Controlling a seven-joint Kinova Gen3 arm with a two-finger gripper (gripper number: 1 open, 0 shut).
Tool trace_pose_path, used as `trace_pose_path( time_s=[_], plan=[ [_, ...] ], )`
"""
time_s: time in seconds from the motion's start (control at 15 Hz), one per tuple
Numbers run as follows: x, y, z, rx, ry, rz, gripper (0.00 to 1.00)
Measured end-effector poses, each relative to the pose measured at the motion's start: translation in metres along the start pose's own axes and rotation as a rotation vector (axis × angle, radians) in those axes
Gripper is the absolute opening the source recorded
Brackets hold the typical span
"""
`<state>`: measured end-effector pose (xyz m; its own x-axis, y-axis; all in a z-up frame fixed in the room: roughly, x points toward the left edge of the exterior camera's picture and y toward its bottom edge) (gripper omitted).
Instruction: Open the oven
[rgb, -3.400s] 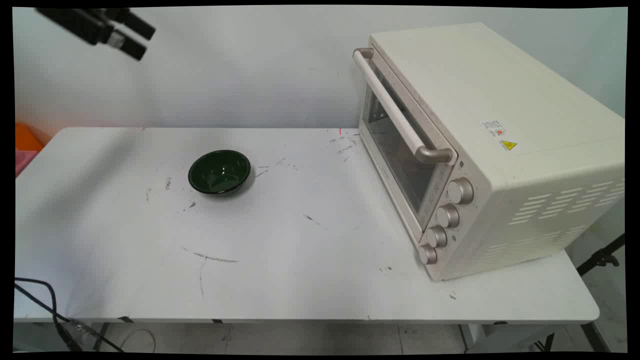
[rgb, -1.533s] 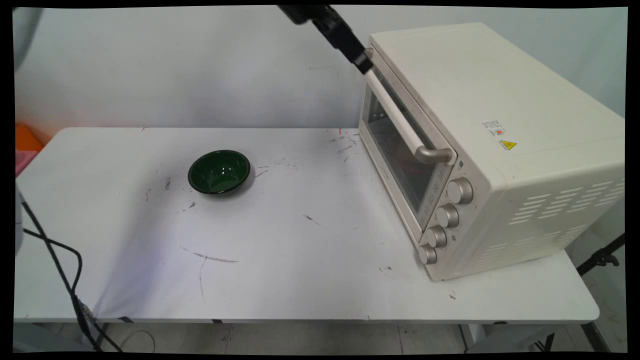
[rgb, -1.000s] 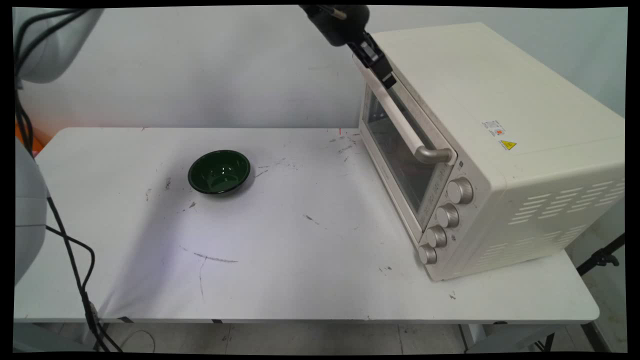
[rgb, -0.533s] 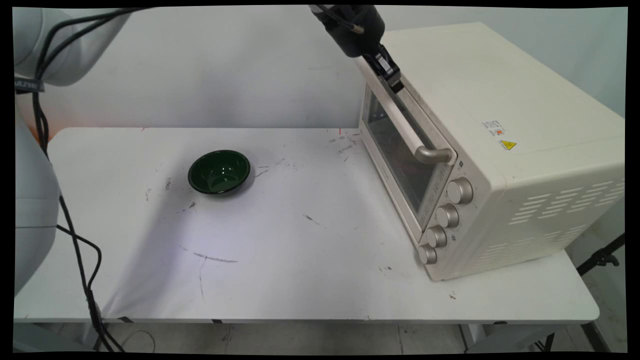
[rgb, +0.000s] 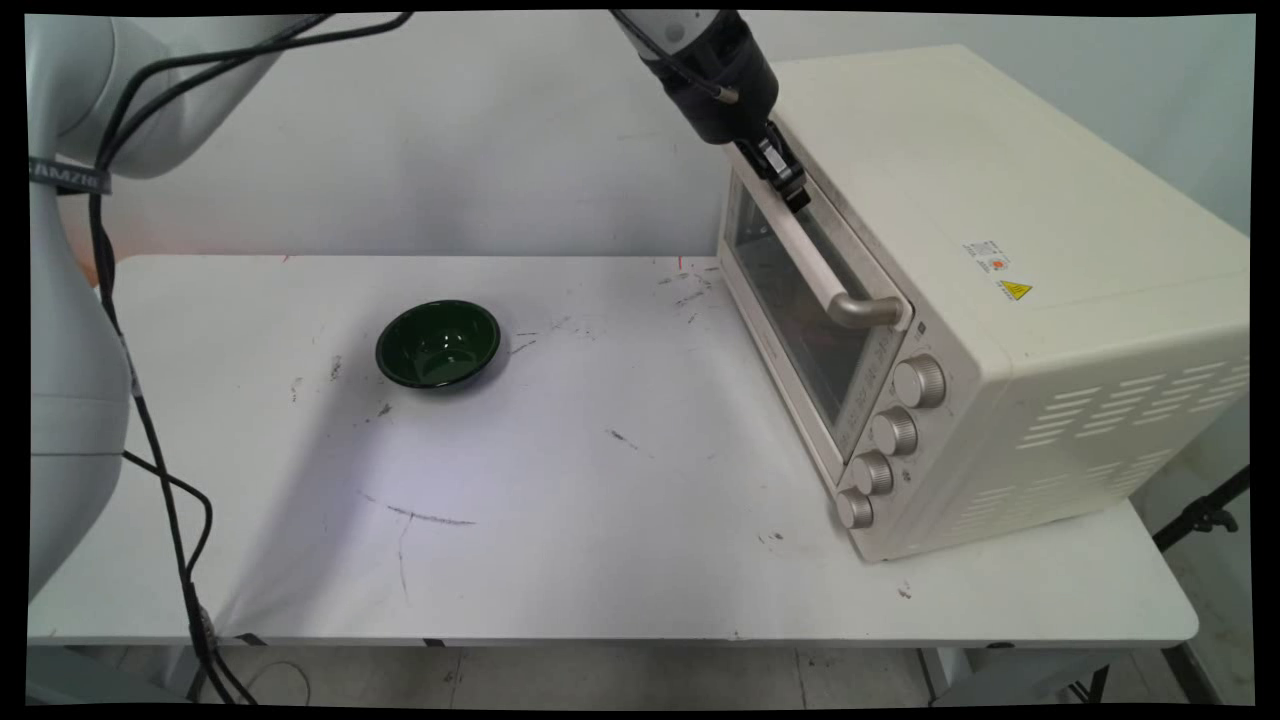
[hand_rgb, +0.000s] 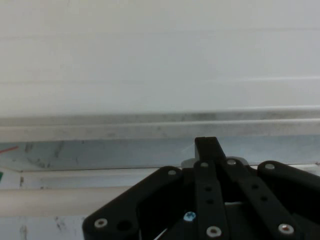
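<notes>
You are looking at a white worktop (rgb: 620, 520), scuffed with dark marks, set against a plain pale wall. On its right side stands a cream toaster oven (rgb: 980, 300), turned so its glass door (rgb: 795, 300) faces left and toward the near side. A long pale handle bar (rgb: 815, 260) runs across the top of that door, and four silver knobs (rgb: 885, 440) sit in a column at the door's near end.

Your pincer (rgb: 795, 195) hangs down from the top of the main view and sits right at the far part of the handle bar, at the door's upper edge. It appears to touch the bar, though you cannot tell from either view whether it grips it. In the hand view the black linkage (hand_rgb: 215, 200) fills the bottom, with one fingertip standing against the pale bands of the oven front; the fingers are together.

A dark green bowl (rgb: 438, 343) rests upright on the left half of the worktop, well apart from the pincer and the oven. Black cables (rgb: 150, 470) hang down at the left edge.
</notes>
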<state>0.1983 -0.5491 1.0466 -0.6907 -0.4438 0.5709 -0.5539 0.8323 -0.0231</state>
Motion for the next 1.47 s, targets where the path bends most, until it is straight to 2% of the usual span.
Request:
trace_pose_path(
  time_s=[0.6,0.93,1.47],
  plan=[
    [-0.026,0.007,-0.006,0.0,-0.037,0.023,0.0],
    [-0.058,0.011,-0.013,-0.004,-0.043,0.045,0.0],
    [-0.115,0.013,-0.019,-0.002,-0.018,0.118,0.0]
  ],
)
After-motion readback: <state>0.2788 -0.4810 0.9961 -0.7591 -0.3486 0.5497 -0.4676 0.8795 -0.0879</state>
